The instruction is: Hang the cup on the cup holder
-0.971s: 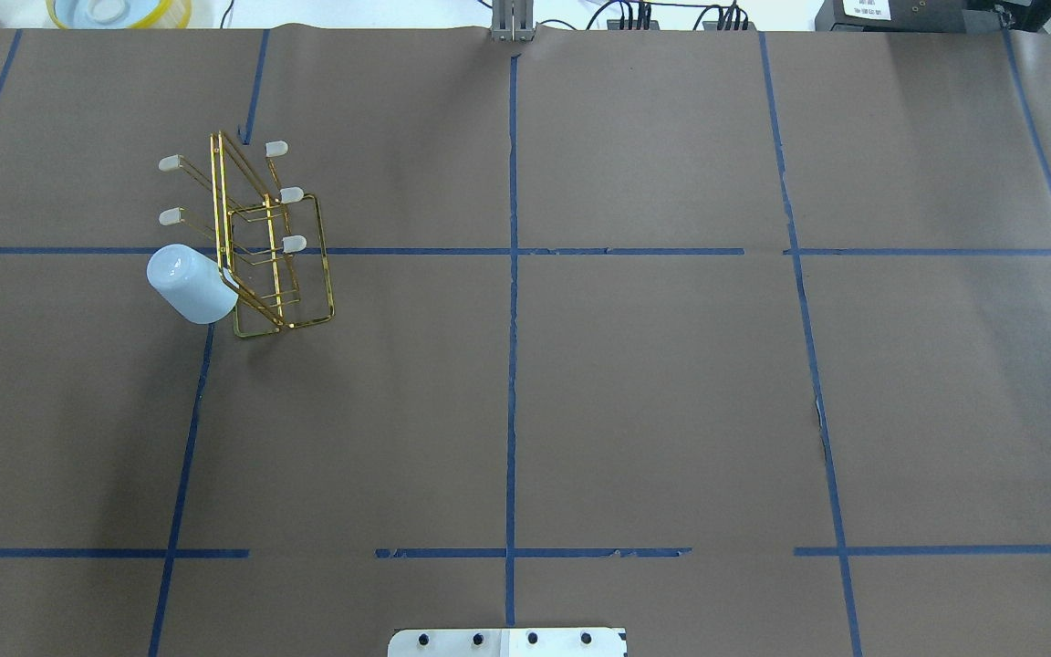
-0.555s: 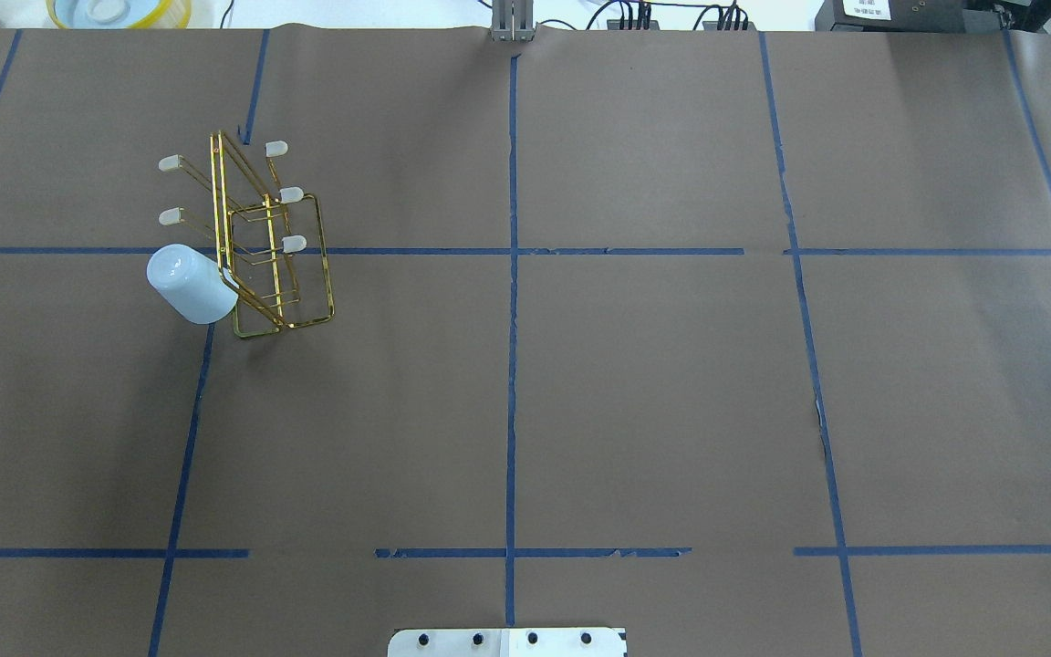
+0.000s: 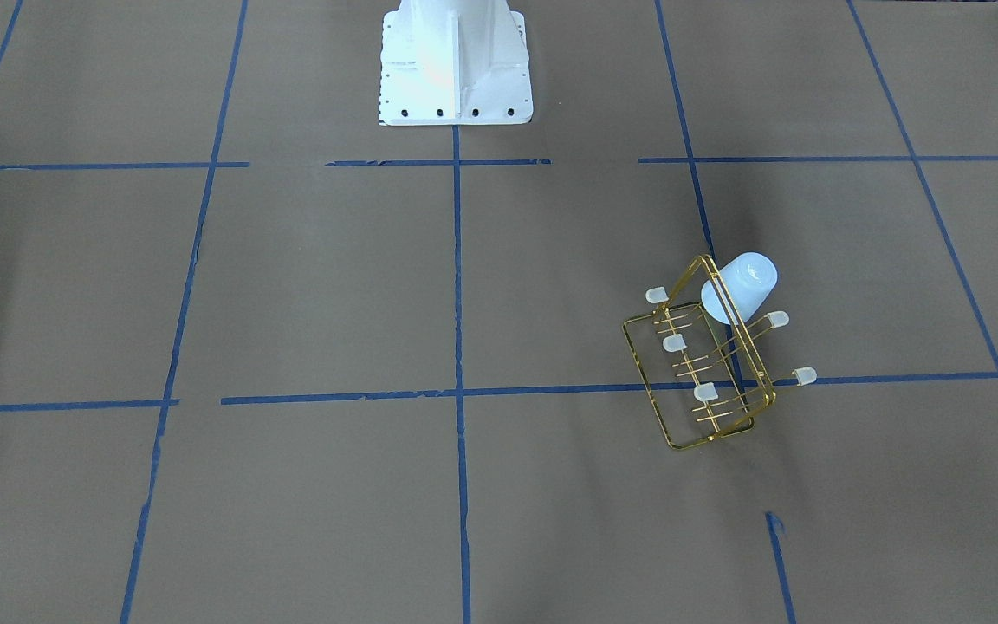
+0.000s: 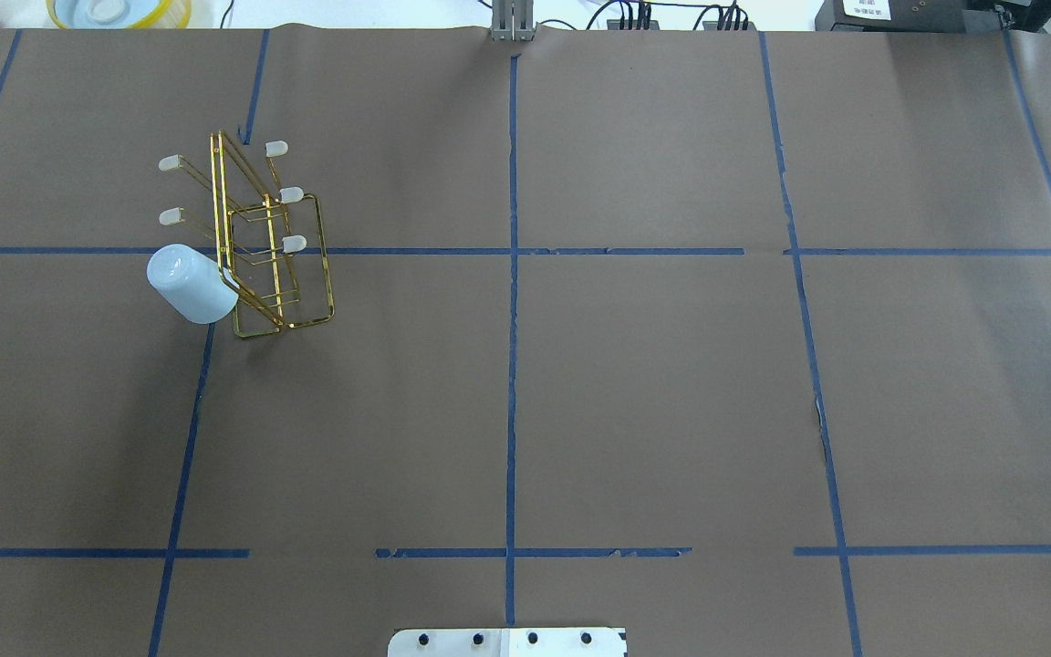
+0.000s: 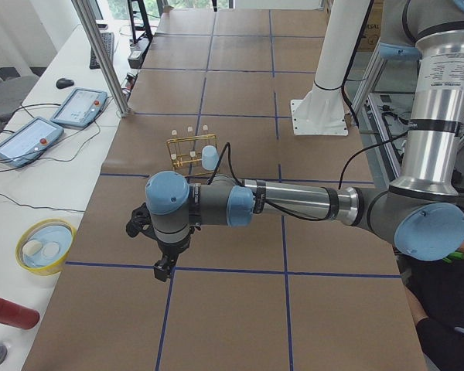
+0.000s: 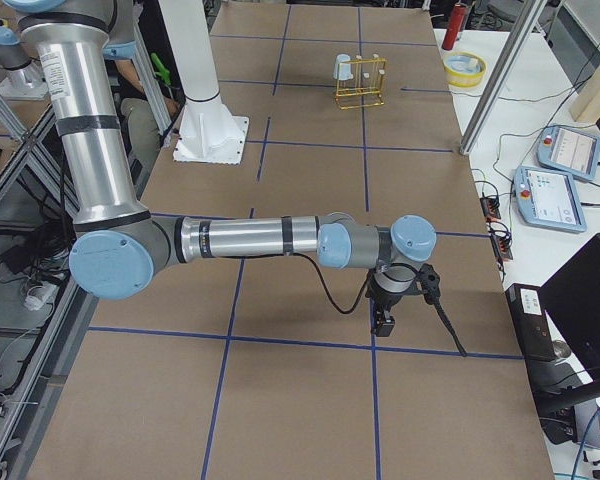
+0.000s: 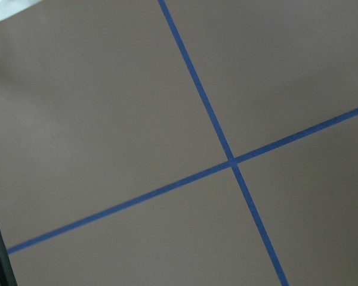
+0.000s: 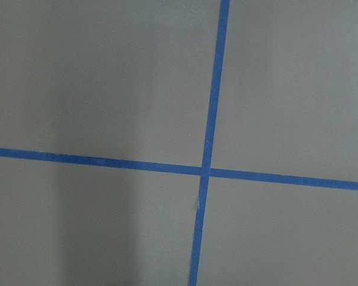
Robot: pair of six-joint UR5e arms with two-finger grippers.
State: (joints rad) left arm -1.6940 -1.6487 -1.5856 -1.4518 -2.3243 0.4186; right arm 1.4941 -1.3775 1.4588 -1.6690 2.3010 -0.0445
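Observation:
The pale blue-white cup (image 4: 190, 285) sits mouth-down and tilted over a slanted prong at the near left corner of the gold wire cup holder (image 4: 275, 246). Both also show in the front view, cup (image 3: 740, 288) and holder (image 3: 698, 381). No gripper touches them. My left gripper (image 5: 164, 267) hangs over the table well apart from the holder (image 5: 187, 147); I cannot tell if it is open or shut. My right gripper (image 6: 383, 322) hangs far from the holder (image 6: 365, 85) at the table's other end; I cannot tell its state either. Both wrist views show mostly brown paper and blue tape.
The robot's white base (image 3: 454, 61) stands at the table's middle edge. A yellow-rimmed dish (image 4: 119, 11) and a red can (image 5: 8, 311) lie off the table's far left corner. A metal post (image 5: 100, 54) and control tablets (image 5: 31, 139) stand beyond the far edge.

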